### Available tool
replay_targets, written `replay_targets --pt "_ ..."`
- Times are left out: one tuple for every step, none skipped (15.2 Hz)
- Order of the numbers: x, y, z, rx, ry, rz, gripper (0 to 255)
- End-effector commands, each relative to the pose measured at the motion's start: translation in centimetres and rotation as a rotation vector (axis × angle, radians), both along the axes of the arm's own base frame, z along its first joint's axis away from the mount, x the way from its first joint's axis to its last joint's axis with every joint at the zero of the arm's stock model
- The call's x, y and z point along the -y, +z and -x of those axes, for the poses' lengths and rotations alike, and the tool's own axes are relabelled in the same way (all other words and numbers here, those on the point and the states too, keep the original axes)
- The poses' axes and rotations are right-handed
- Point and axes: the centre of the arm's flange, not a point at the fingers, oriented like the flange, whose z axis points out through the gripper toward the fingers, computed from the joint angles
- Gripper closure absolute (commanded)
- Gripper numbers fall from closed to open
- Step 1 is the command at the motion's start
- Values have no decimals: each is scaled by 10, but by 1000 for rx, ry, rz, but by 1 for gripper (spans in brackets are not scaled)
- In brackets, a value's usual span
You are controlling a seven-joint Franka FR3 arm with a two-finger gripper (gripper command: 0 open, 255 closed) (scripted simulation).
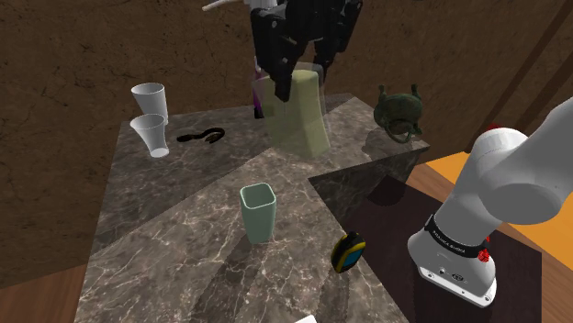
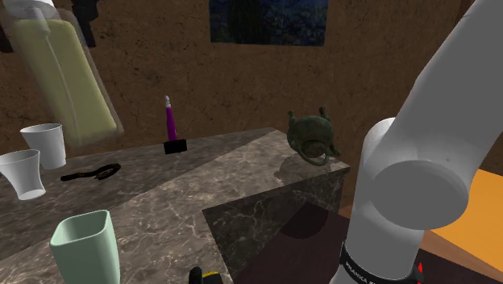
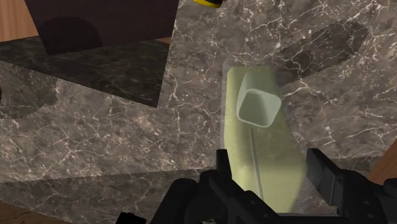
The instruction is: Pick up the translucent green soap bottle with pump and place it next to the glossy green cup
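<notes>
Pincer (image 1: 303, 81) clamps translucent pale-green bottle (image 1: 299, 124) aloft; squarish glossy green cup (image 1: 258, 213) on veined marble counter (image 1: 174, 229).

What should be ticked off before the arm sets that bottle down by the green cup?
1. Does the gripper clasp the soap bottle? ok.
2. Is the bottle hanging above the marble table? ok.
3. Is the green cup standing upright? ok.
4. Is there bare table beside the cup? ok.
5. Is the tape measure apart from the cup? ok.
6. Will a straight descent miss the cup? cannot tell; in the wrist view the cup lines up behind the bottle.
</notes>
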Motion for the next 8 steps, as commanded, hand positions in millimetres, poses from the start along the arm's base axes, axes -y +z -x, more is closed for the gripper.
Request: replay_targets --pt "-27 0 14 0 -1 -1 255" --pt "-39 1 19 0 -1 -1 255" --pt "-39 -5 19 0 -1 -1 255" --pt "-39 -10 19 0 -1 -1 255" --pt "-39 -15 19 0 -1 -1 255" --pt "-39 -21 19 0 -1 -1 255" --pt "-39 -26 19 0 -1 -1 255" --pt "-39 -31 19 0 -1 -1 255"
